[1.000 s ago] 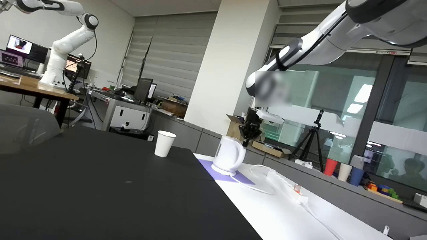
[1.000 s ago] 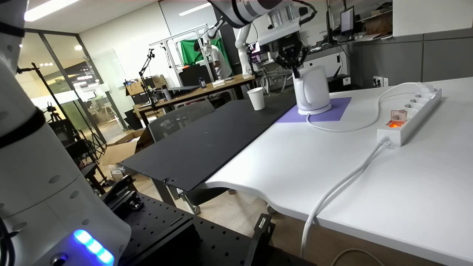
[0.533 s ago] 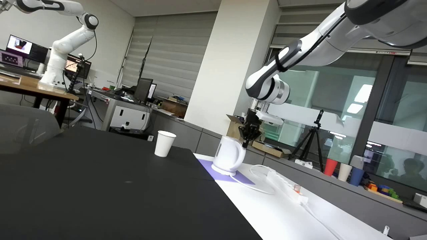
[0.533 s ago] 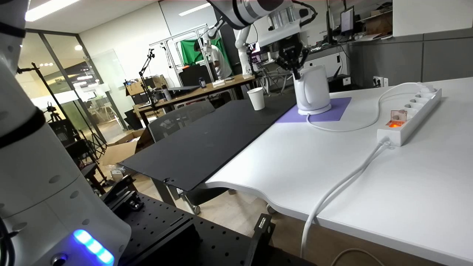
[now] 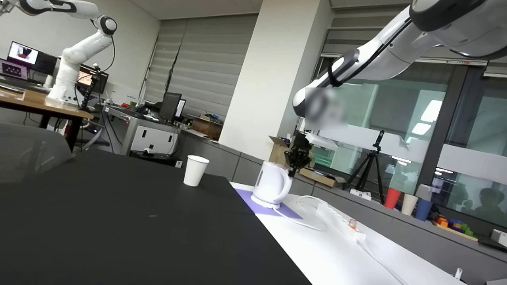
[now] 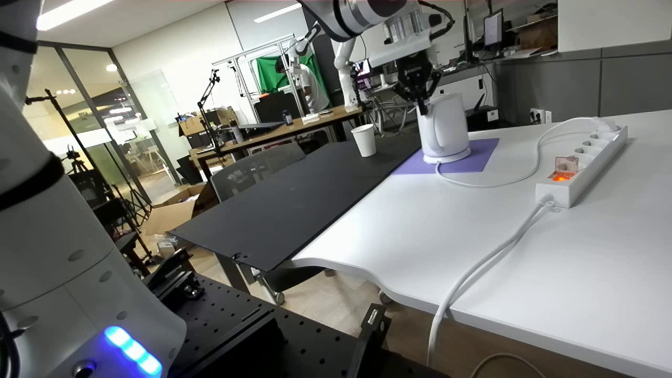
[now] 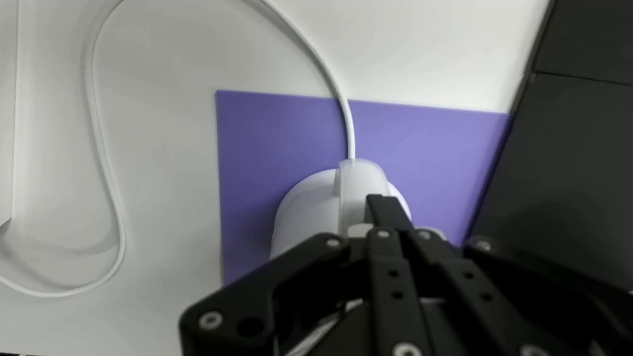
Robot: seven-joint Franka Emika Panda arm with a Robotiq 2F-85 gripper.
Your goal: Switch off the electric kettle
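- Electric kettle [image 6: 452, 124], white, rounded: upright on a flat purple mat [image 7: 277, 133], contents hidden.
- Jaws closed together, holding nothing; fingertips [image 7: 388, 212] at the top of the looped handle [image 5: 288, 183], contact uncertain.
- Over the last second they shift slightly, the kettle not at all: switch-off probably pending.
- White tapered paper cup [image 6: 365, 140] on the black surface [image 6: 304, 199], well apart; contents not visible.

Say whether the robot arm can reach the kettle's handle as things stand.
Probably yes, at least to press: the shut pincer hangs right by the top of the kettle's handle, nothing visible between; the cup stands apart. Contact is unclear.
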